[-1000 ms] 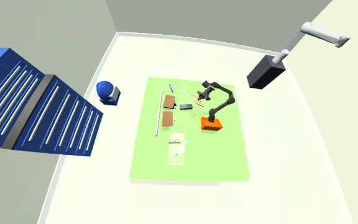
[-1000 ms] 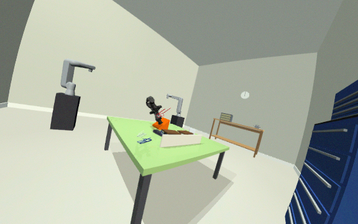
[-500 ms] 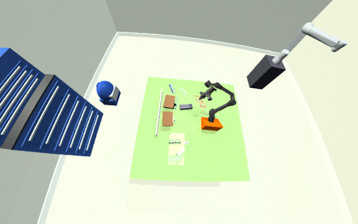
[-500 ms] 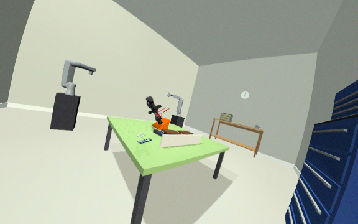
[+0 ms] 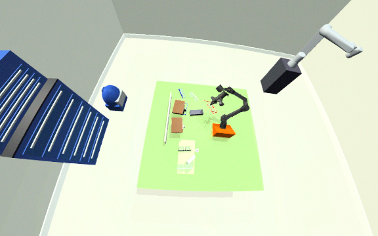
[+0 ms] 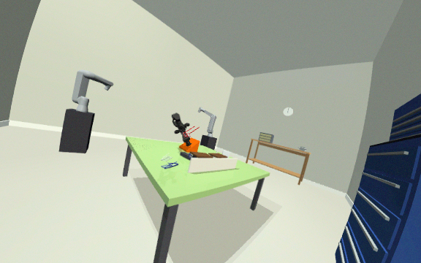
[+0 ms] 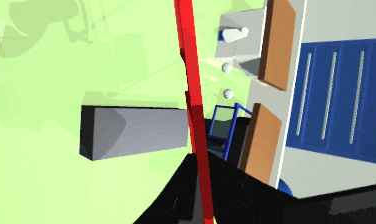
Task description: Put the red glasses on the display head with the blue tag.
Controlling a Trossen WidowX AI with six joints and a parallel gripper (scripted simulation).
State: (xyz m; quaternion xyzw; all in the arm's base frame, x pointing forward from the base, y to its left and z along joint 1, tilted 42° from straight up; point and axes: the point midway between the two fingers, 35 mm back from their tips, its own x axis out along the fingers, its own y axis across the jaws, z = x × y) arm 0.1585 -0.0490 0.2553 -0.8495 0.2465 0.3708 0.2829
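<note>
My gripper (image 5: 212,103) (image 7: 198,161) is shut on the red glasses (image 5: 213,109) (image 6: 194,130) (image 7: 193,75) and holds them above the table, right of the grey block. In the wrist view they show nearly edge-on as a long red bar; two small pale balls beside it look like nose pads. The head with the blue tag (image 7: 220,35) has a white nose and a brown top (image 5: 176,125) (image 7: 279,42); no glasses show on it. The other head (image 5: 178,107) (image 7: 261,145) is dark, with a brown top, and wears blue glasses (image 7: 229,131). The red glasses are apart from both heads.
A grey block (image 5: 196,113) (image 7: 139,132) lies between gripper and heads. A long white panel (image 5: 167,121) (image 6: 213,166) stands behind the heads. Blue (image 5: 182,93) (image 6: 169,165) and pale (image 5: 193,96) (image 6: 166,158) items lie at one side; a beige mat (image 5: 182,155) with dark glasses (image 5: 184,149) lies at the other.
</note>
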